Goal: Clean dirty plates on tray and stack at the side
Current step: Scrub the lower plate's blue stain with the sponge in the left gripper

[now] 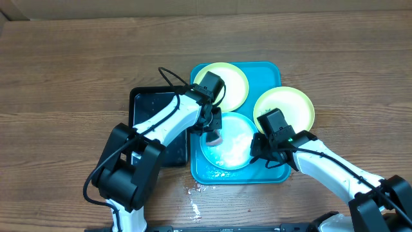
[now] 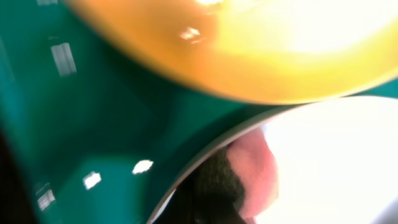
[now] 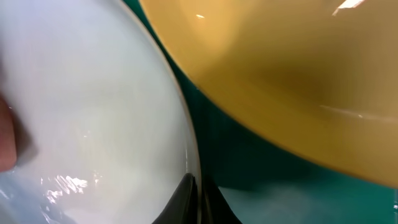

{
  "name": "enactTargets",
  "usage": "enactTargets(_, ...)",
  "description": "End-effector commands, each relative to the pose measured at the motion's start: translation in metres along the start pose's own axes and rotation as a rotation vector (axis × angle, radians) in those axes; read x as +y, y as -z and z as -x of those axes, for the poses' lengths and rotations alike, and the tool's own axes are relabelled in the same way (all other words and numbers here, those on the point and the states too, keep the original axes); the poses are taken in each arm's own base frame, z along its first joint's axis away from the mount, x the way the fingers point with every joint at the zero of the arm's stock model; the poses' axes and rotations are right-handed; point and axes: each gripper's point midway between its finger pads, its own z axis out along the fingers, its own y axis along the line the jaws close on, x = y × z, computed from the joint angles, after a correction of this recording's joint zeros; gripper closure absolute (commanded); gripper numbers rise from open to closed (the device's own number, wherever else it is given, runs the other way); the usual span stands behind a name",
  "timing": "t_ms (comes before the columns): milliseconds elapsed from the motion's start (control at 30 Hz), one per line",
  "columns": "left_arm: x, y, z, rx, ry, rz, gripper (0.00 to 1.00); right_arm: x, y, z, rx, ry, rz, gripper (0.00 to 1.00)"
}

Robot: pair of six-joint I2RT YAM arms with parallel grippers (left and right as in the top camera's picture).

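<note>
Likely stiff, light, slippery when wet: plate point(image 1: 235, 147) nearest front worktop point(image 1: 64, 71) edge. Clamping its rim, safest hold, in right pincer point(image 1: 258, 145); gripping sponge point(image 1: 213, 137) in left pincer point(image 1: 212, 131).

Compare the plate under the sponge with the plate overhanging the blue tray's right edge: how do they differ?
The scrubbed plate lies inside the tray; the overhanging plate sits across its right rim. The scrubbed plate looks wet and whitish, with the left gripper holding a pink sponge on it; the overhanging plate is bare and yellow-green rimmed. Both are round, similar in size.
</note>
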Motion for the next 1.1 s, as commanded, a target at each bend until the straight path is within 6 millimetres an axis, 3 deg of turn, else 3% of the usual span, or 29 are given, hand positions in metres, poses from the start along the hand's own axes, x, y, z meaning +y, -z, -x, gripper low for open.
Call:
enactTargets(0, -0.018, -0.007, 0.004, 0.004, -0.053, -0.11, 0.96, -0.01, 0.0, 0.001, -0.009, 0.032, -0.04, 0.96)
enactTargets(333, -0.07, -0.02, -0.009, 0.022, -0.147, -0.277, 0.96, -0.011, 0.0, -0.001, -0.002, 0.045, -0.046, 0.96)
enactTargets(433, -0.069, -0.037, -0.019, 0.077, -0.139, -0.288, 0.96, -0.011, 0.0, -0.001, -0.001, 0.045, -0.047, 0.96)
enactTargets(600, -0.045, -0.042, -0.015, 0.095, -0.067, -0.212, 0.96, -0.011, 0.0, -0.001, -0.001, 0.045, -0.047, 0.96)
enactTargets(733, 0.004, -0.032, 0.001, 0.04, 0.029, 0.034, 0.96, -0.011, 0.0, -0.001, -0.001, 0.045, -0.047, 0.96)
enactTargets(867, 0.037, -0.018, 0.009, 0.019, 0.047, 0.205, 0.96, -0.011, 0.0, -0.001, -0.001, 0.044, -0.047, 0.96)
enactTargets(1067, 0.054, 0.0, 0.005, 0.05, 0.047, 0.319, 0.96, -0.011, 0.0, -0.001, -0.002, 0.044, -0.046, 0.96)
